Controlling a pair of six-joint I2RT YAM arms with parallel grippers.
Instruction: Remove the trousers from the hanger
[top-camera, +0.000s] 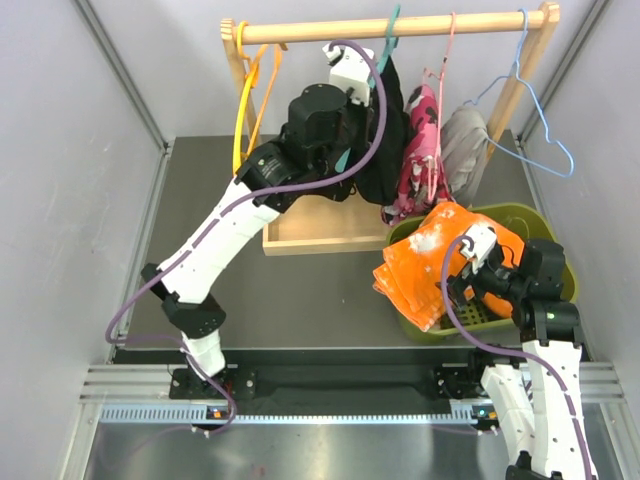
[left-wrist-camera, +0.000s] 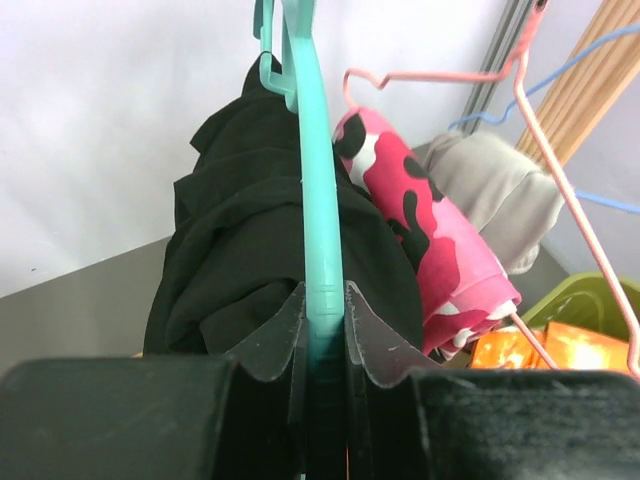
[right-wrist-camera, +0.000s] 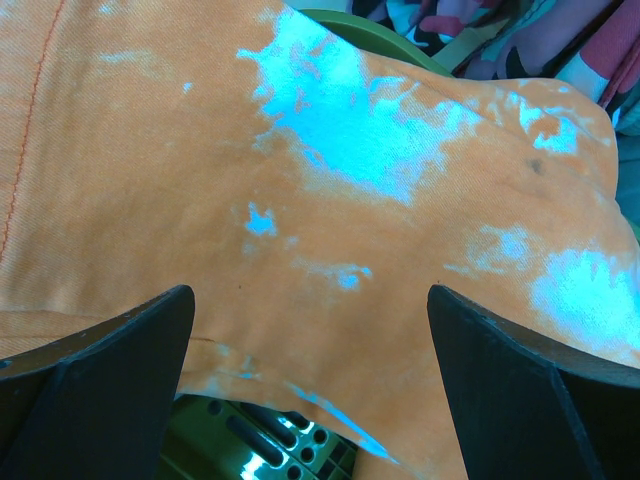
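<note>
The black trousers (top-camera: 385, 150) hang on a teal hanger (left-wrist-camera: 318, 190) from the wooden rail (top-camera: 400, 27). My left gripper (left-wrist-camera: 325, 305) is shut on the teal hanger's bar, with the black trousers (left-wrist-camera: 250, 250) just beyond. The pink camouflage trousers (top-camera: 420, 150) and grey trousers (top-camera: 462, 150) hang to the right; both also show in the left wrist view, pink (left-wrist-camera: 430, 230) and grey (left-wrist-camera: 500, 190). The orange trousers (top-camera: 435, 260) lie over the green basket (top-camera: 555, 250). My right gripper (right-wrist-camera: 310, 330) is open just above the orange cloth (right-wrist-camera: 330, 200).
An empty orange hanger (top-camera: 245, 100) hangs at the rail's left end and a blue hanger (top-camera: 535, 105) with the grey trousers at its right. The rack's wooden base (top-camera: 320, 235) sits behind the basket. Grey walls close in both sides.
</note>
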